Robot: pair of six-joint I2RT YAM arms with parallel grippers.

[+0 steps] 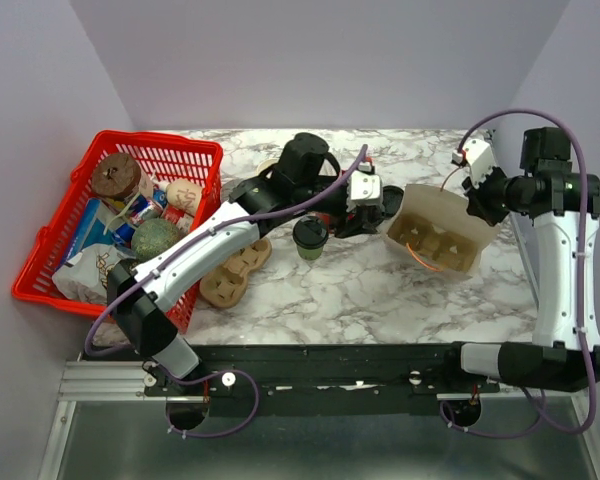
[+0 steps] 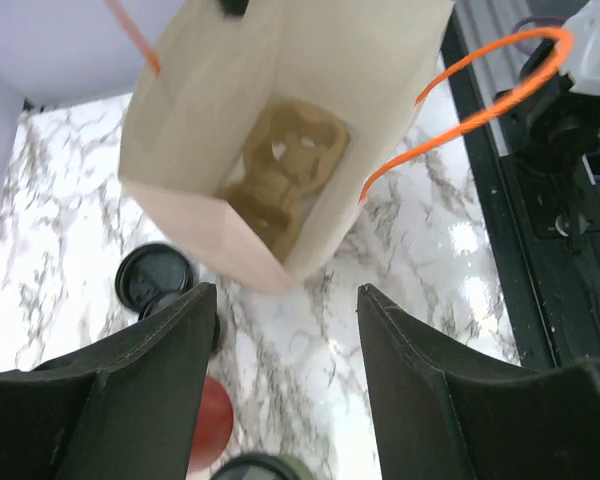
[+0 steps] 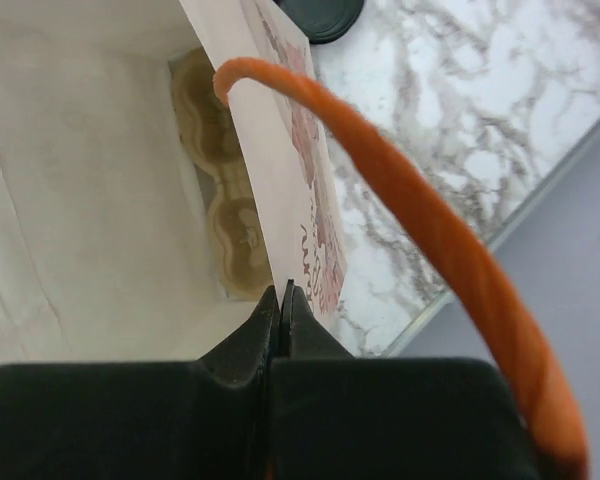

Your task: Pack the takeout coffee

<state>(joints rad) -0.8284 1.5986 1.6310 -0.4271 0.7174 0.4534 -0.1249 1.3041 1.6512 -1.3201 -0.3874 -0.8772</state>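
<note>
- Right claw (image 3: pixel 282 300) pinches the paper bag (image 1: pixel 460 215), holding its mouth open for loading.
- Left claw (image 2: pixel 285 292) open, empty; takeout coffee (image 1: pixel 310 237) unpacked on tabletop (image 1: pixel 380 290).

The bag (image 1: pixel 450 208) is made of matt tan paper; the marbled tabletop (image 1: pixel 380 290) is finished smooth and glossy; the basket (image 1: pixel 175 155) is moulded red plastic.

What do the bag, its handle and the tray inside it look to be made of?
The bag looks like thin tan paper, matte, with creases on its walls. The handle is an orange cord, perhaps paper or fibre, matte and stiff enough to hold its arch. The tray is probably moulded pulp: rough brown, with pressed round wells.
</note>
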